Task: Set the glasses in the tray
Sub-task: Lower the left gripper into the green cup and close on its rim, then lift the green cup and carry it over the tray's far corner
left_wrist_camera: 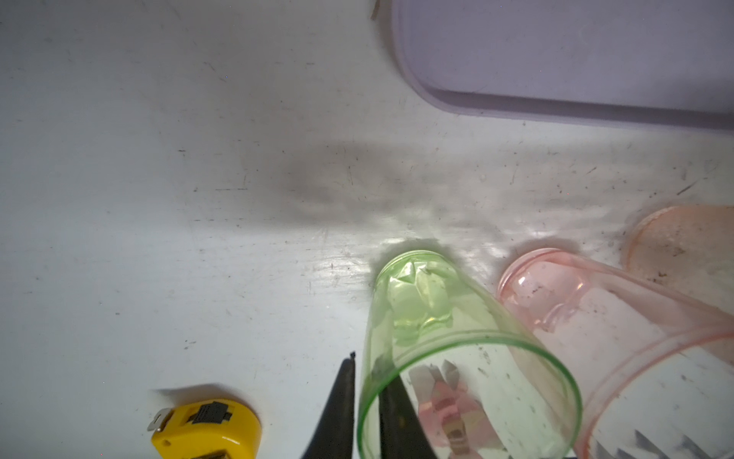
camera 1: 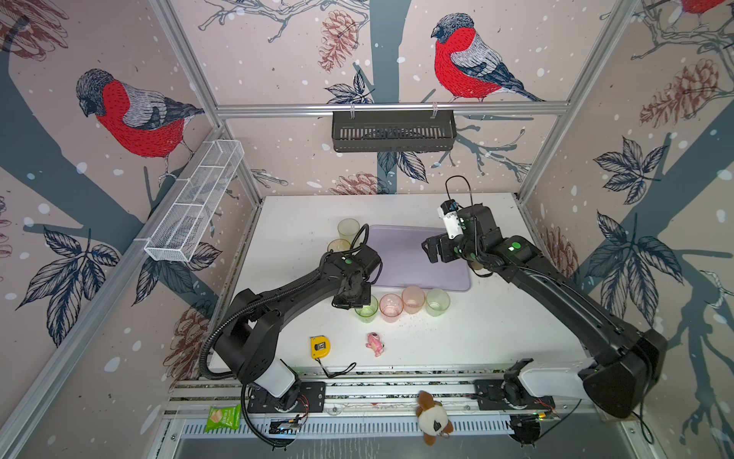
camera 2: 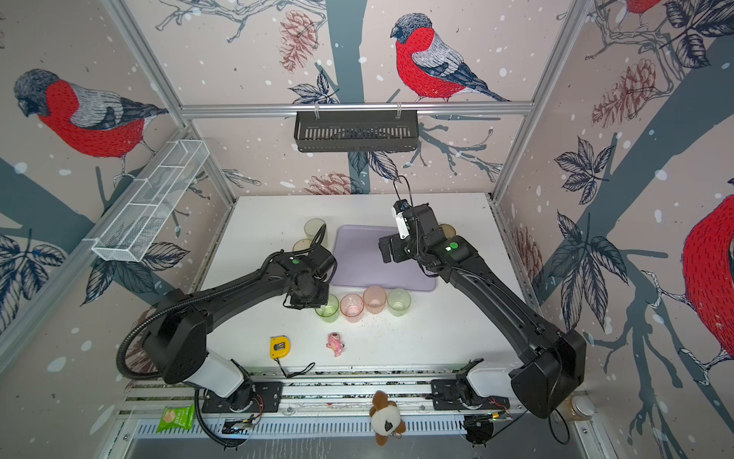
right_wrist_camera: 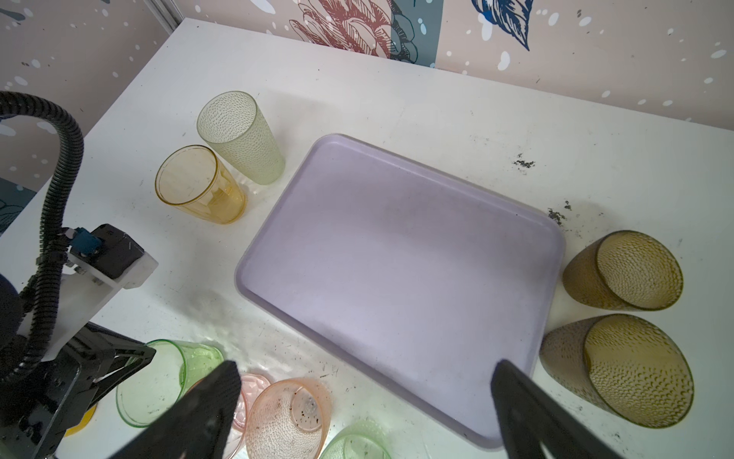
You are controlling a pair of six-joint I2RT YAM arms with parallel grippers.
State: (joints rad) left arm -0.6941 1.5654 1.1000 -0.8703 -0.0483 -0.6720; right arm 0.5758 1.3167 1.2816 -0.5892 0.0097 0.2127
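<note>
The left tool [left_wrist_camera: 369, 369] is narrow, closing on the rim wall of the green glass [left_wrist_camera: 437, 318], 1 finger inside and 1 outside; this glass stands on the desk [left_wrist_camera: 159, 198] near the tray [left_wrist_camera: 556, 51]. The right tool [right_wrist_camera: 365, 369] is spread wide above the tray, holding nothing. The other 7 glasses [right_wrist_camera: 198, 186] stand around the tray.

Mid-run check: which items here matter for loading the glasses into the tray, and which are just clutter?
Job: tray; green glass with its rim between the left gripper's closing fingers; pink glass; peach glass; pale green glass; amber glass; frosted whitish glass; two brown glasses.

Clutter: tape measure; pink toy; plush toy; snack packet; black basket; wire basket; lidded jar.
</note>
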